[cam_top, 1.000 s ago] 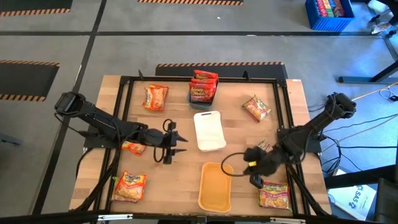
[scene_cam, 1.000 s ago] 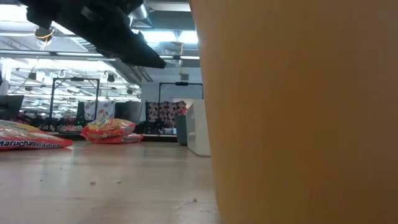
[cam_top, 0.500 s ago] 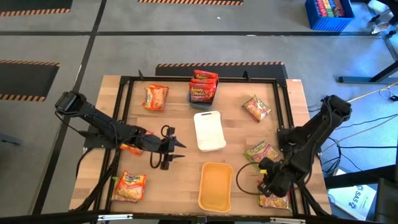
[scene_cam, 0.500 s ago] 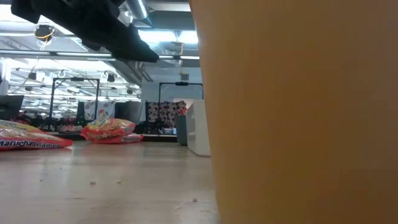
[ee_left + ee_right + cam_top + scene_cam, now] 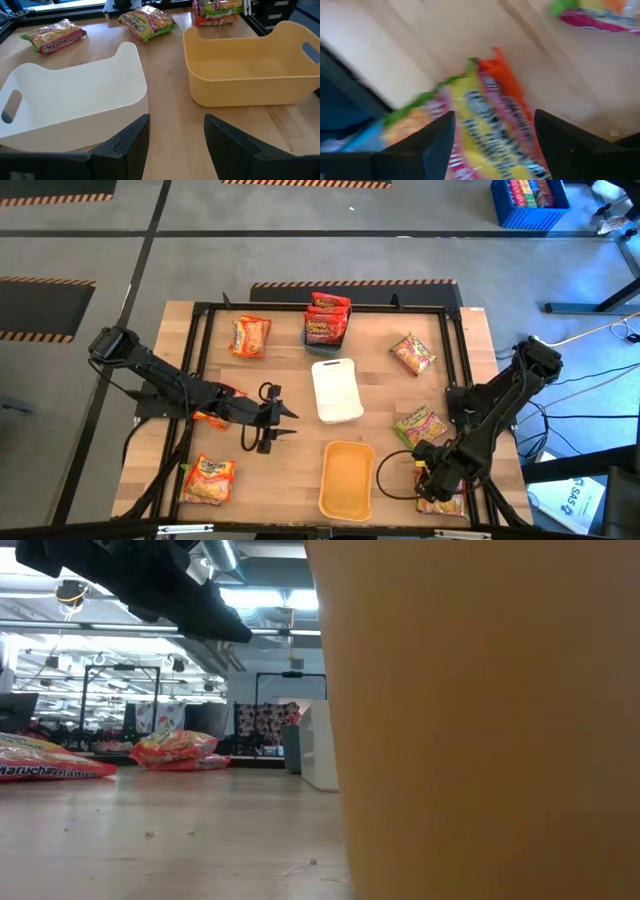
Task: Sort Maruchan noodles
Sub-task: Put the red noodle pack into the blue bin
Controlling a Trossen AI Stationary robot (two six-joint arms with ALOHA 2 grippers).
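Note:
Several Maruchan noodle packets lie flat on the wooden table. An orange one (image 5: pixel 250 335) is at the far left. Red ones (image 5: pixel 327 318) sit in a blue-grey tray. Green-and-red ones lie at the right (image 5: pixel 412 352) and mid right (image 5: pixel 420 423). An orange-yellow one (image 5: pixel 208 478) is near left. My right gripper (image 5: pixel 430 480) points down, open, over the near-right packet (image 5: pixel 490 115), a finger on either side; I cannot tell whether it touches. My left gripper (image 5: pixel 291 422) hovers open, left of the white tray (image 5: pixel 75 100).
An orange-yellow tray (image 5: pixel 347 478) stands near the front edge, between the grippers, and fills the right of the low view (image 5: pixel 480 720). The white tray (image 5: pixel 336 390) is at the centre. A black frame (image 5: pixel 455 360) runs round the table. Another packet (image 5: pixel 213 418) lies under my left arm.
My right gripper has gone down and toward the table's near edge, tipping to point downward, and now hangs over the near-right packet. The green-and-red packet at mid right, mostly covered by it a second ago, now shows in full.

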